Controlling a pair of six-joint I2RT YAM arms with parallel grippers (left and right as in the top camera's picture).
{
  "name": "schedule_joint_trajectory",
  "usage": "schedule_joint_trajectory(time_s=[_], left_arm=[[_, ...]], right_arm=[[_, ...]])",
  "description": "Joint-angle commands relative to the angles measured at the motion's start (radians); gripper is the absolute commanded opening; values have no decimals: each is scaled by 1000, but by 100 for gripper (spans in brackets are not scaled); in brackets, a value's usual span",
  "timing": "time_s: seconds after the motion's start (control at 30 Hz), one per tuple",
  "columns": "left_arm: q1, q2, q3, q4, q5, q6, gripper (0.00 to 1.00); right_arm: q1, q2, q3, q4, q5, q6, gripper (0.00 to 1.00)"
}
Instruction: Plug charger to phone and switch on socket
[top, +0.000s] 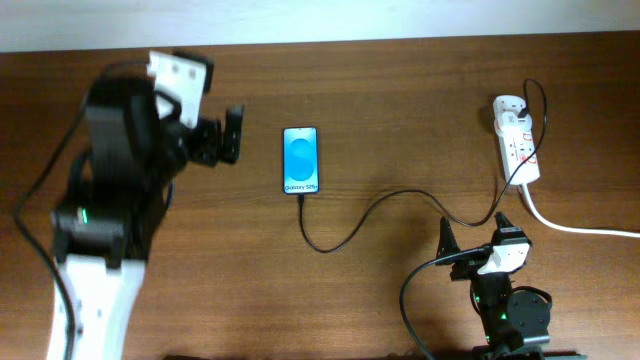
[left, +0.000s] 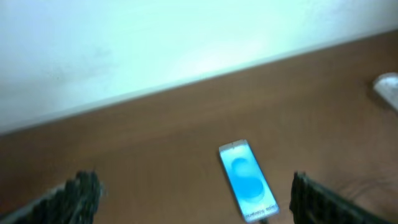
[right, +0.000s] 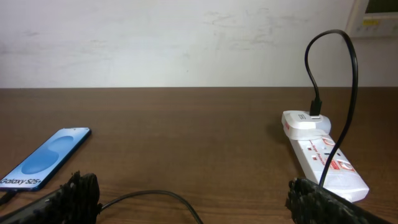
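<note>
The phone lies flat mid-table with its blue screen up; it also shows in the left wrist view and the right wrist view. The thin black charger cable runs from the phone's near end in curves to a white adapter on the socket strip, and its tip appears to sit in the phone. My left gripper is open and empty, left of the phone. My right gripper is open and empty, above the cable and near the strip.
The strip's thick white cord runs off the right edge of the table. A pale wall stands behind the table's far edge. The left wrist view is blurred. A corner of the strip shows at its right edge.
</note>
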Motion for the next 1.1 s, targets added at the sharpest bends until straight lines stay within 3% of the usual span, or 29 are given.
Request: schedule_joint_trajectory(time_s=[0.0,0.17,0.3,0.5,0.73,1.07], left_arm=[[45,-188,-276,149,-7,68,99],[109,-558,-785,519,-5,76,100],[109,-773,-1073,685,100,163,100],[109,-1038,-1353,827,99,189,100],[116,-1196,-1392,633,78,225,99],[115,-1194,-1391,635,83,225,100]], right_arm=[[-1,-10,-7,-4,5,6,98],[-1,-10,-7,-4,5,6,99],[-1,-10,-7,-4,5,6,98],[-1,-10,-7,-4,5,6,99],[-1,-10,-7,-4,5,6,99],[-1,-10,-7,-4,5,6,99]])
